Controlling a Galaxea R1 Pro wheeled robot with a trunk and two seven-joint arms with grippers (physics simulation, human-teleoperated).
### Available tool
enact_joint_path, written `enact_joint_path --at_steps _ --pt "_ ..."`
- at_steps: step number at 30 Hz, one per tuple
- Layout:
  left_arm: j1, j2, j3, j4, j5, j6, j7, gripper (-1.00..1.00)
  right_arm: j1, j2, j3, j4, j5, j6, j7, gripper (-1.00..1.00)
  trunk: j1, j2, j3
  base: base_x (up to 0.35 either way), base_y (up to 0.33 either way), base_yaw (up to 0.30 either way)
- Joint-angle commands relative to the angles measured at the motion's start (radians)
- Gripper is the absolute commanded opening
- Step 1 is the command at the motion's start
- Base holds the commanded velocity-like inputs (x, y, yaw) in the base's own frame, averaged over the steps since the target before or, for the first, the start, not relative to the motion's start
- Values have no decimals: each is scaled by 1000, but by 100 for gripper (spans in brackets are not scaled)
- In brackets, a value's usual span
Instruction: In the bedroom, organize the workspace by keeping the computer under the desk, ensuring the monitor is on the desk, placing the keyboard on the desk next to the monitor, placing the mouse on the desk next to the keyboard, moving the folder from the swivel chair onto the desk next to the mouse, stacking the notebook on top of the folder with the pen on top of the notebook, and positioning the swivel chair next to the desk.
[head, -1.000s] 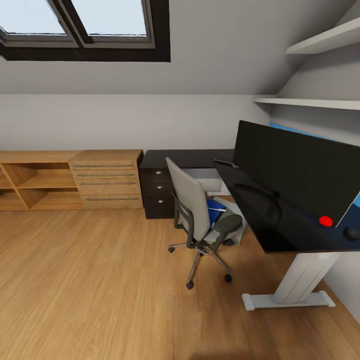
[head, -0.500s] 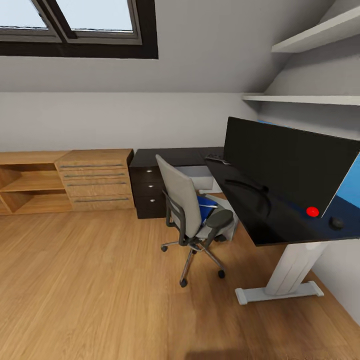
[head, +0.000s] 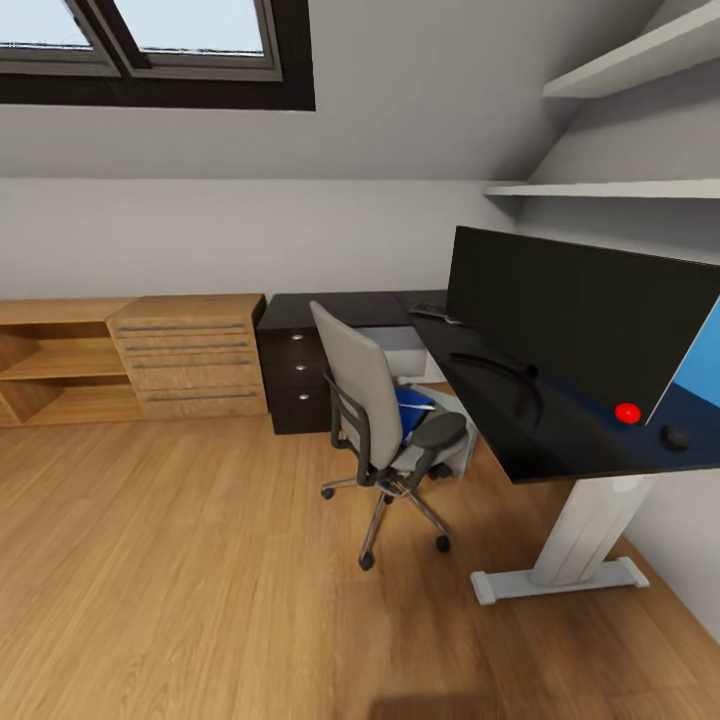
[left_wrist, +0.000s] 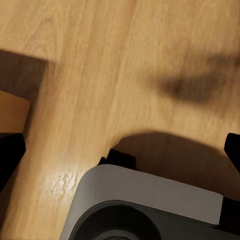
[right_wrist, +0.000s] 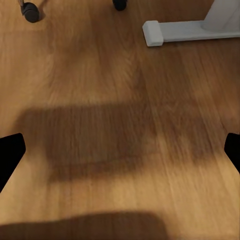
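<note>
The blue folder (head: 412, 415) on the swivel chair (head: 385, 420), mid-frame beside the worktop (head: 520, 420), looks thin, light, bendable — best pinched at an edge — both claws' fingers stand wide apart, empty.

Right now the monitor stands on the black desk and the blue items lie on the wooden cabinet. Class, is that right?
Not quite. The monitor does stand on the desk, but the blue items lie on the swivel chair's seat, not the wooden cabinet, as the head view shows.

Even soft daylight from skylight (head: 150, 40), broad blurry shadows on floor (right_wrist: 120, 130), slight render softness
</note>
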Motion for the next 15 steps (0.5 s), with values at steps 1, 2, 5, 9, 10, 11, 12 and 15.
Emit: enact_joint_path --at_steps 1,2,5,9,10,11,12,15 --pt "0 0 1 -1 1 -1 1 100 0 0 -1 1 0 -3 -1 100 4 -8 -4 0 0 0" --pt "0 0 1 -1 1 -1 1 100 0 0 -1 1 0 -3 -1 100 8 -15 -7 0 0 0" --pt "0 -1 1 -1 1 -1 1 100 0 1 -1 1 0 -3 -1 100 19 -36 -17 0 0 0" --pt "0 0 1 -1 1 -2 1 100 0 1 -1 1 0 -4 -2 100 35 -64 -29 0 0 0" --pt "0 1 1 -1 1 -2 1 100 0 1 -2 0 0 -8 -3 100 38 -71 -32 0 0 0" --pt "0 2 1 -1 1 -2 1 100 0 1 -2 -1 -1 -9 -3 100 42 -78 -35 0 0 0" --pt "0 2 1 -2 1 -2 1 100 0 2 -2 -3 -1 -10 -3 100 46 -85 -38 0 0 0" --pt "-1 -18 -4 -329 -13 114 46 100 -59 11 -2 -110 -9 18 -10 100 58 -106 -48 0 0 0"
